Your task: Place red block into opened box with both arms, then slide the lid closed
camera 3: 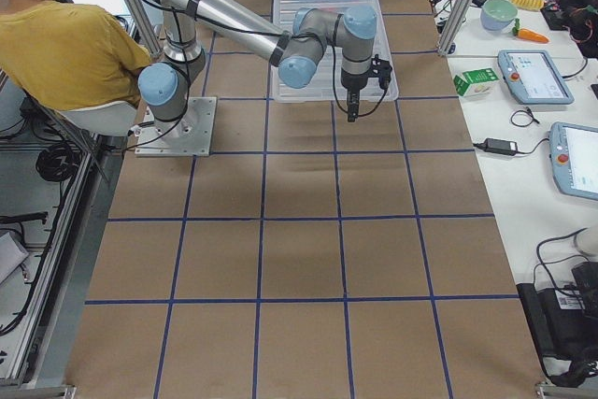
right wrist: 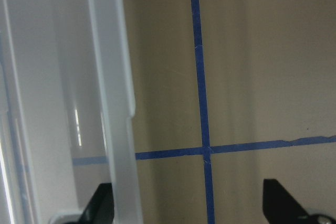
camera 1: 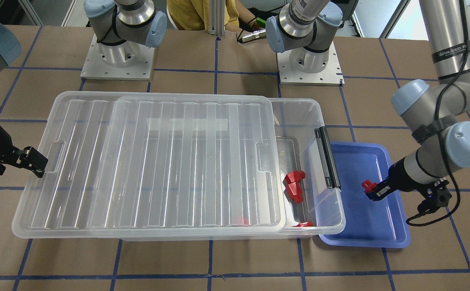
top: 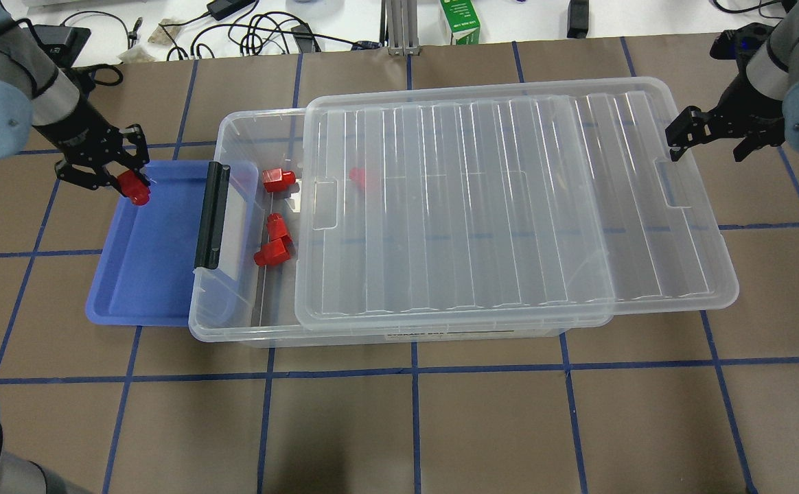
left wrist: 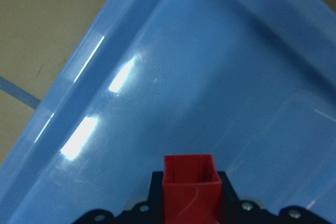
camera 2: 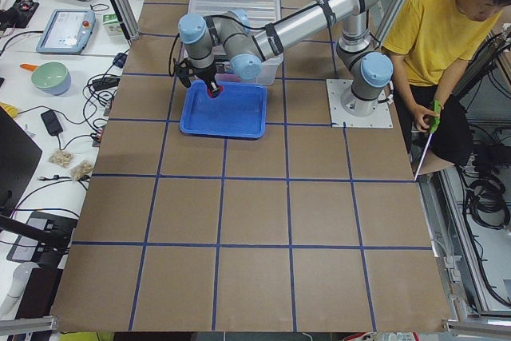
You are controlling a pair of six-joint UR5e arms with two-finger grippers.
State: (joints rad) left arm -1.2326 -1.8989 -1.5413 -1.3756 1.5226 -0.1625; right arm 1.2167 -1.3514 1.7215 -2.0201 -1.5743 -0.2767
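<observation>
My left gripper is shut on a red block, held just above the far end of the blue tray; the left wrist view shows the block between the jaws. The clear box stands mid-table with its black bar next to the tray. The ribbed lid lies on top, shifted toward my right, leaving the bar end uncovered. Several red blocks lie inside. My right gripper is open at the lid's far short end, one fingertip beside the lid's edge.
The shallow blue tray sits against the box's bar end. Two arm bases stand at the robot side. A person in a yellow shirt sits beside the table. Cables and a green carton lie beyond the far edge.
</observation>
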